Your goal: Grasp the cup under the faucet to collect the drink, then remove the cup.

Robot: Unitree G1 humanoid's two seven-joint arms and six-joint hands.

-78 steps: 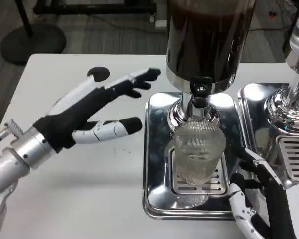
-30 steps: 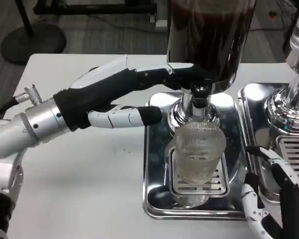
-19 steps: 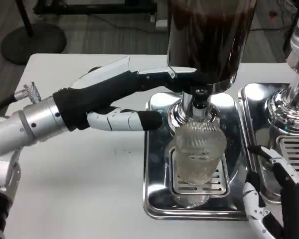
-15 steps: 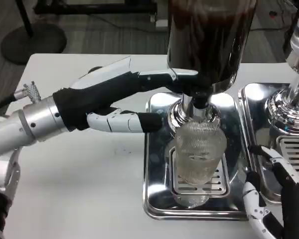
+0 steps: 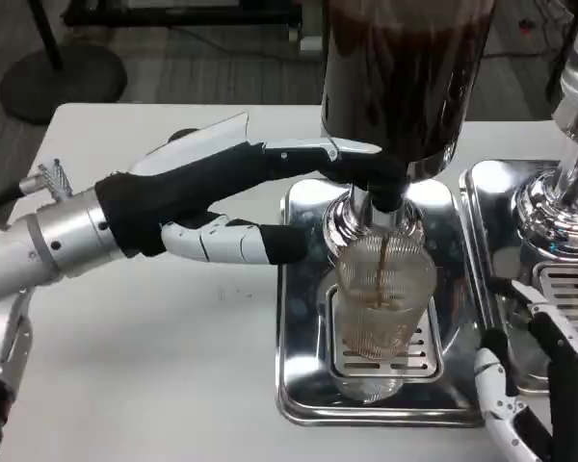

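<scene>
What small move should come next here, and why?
Probably keep the left hand pressing the faucet lever a little longer: a brown stream is falling into the ribbed glass cup, which holds only a shallow layer so far. The right hand waits beside the steel drip tray, not touching the cup.

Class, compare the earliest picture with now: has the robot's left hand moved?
Yes. The left hand has reached right, its fingertips now at the faucet above the cup.

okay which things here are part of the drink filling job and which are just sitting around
In the job:
cup on the drip tray
dispenser, dark drink streaming from its faucet
left hand, fingers at the faucet
right hand, waiting nearby

Just there:
second dispenser
black disc
</scene>
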